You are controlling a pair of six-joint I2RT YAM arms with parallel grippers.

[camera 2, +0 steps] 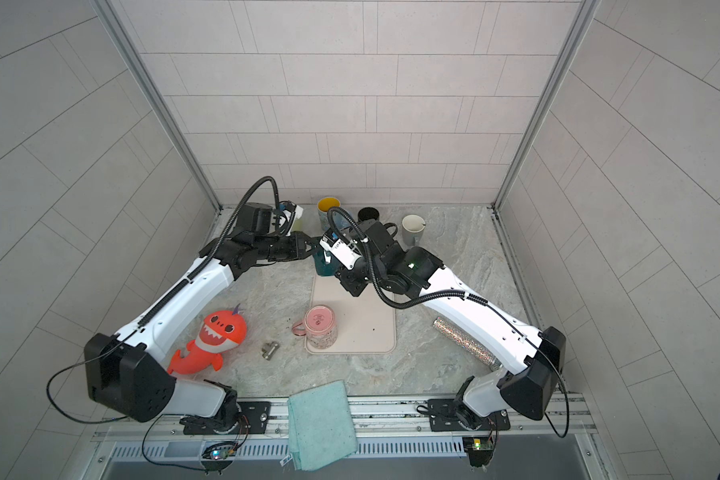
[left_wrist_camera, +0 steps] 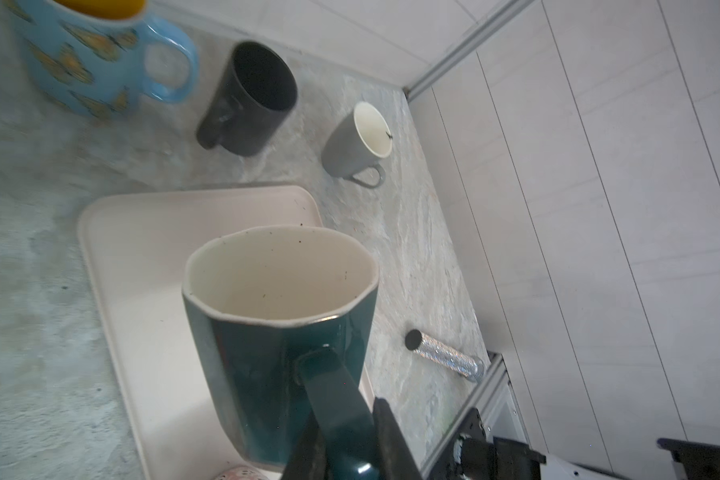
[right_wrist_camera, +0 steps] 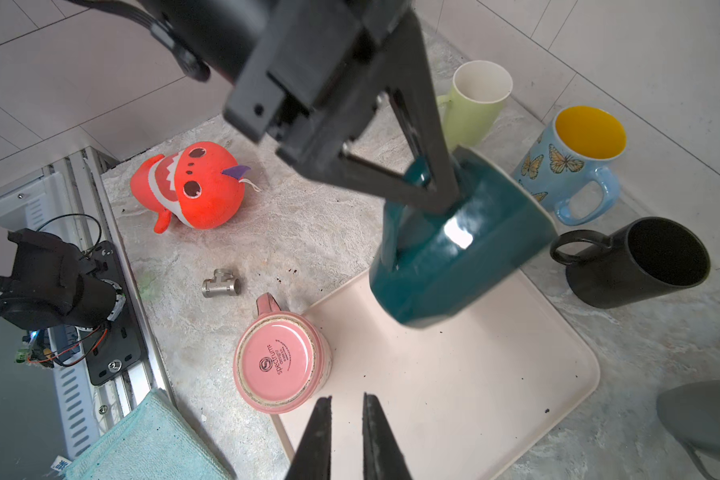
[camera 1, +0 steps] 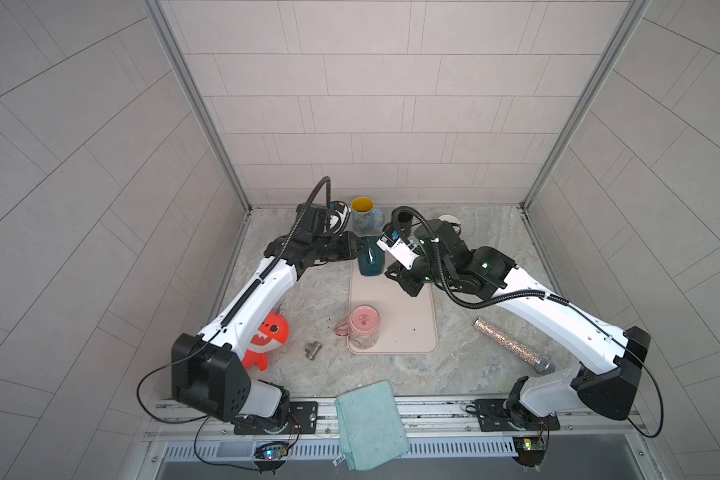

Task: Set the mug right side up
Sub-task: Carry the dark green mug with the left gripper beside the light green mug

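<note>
My left fingers (right_wrist_camera: 427, 141) are clamped on the handle (left_wrist_camera: 337, 399) of the teal mug (right_wrist_camera: 454, 266), which hangs clear of the far end of the tray (right_wrist_camera: 474, 395), tipped on its side with the mouth toward the mugs at the back. I judge the turn about half done: it is lifted and rolled, but not yet upright or set down. My right fingers (right_wrist_camera: 319, 440) hover nearly closed and empty above the tray, beside the pink mug (right_wrist_camera: 279, 365), which stands base-up.
</note>
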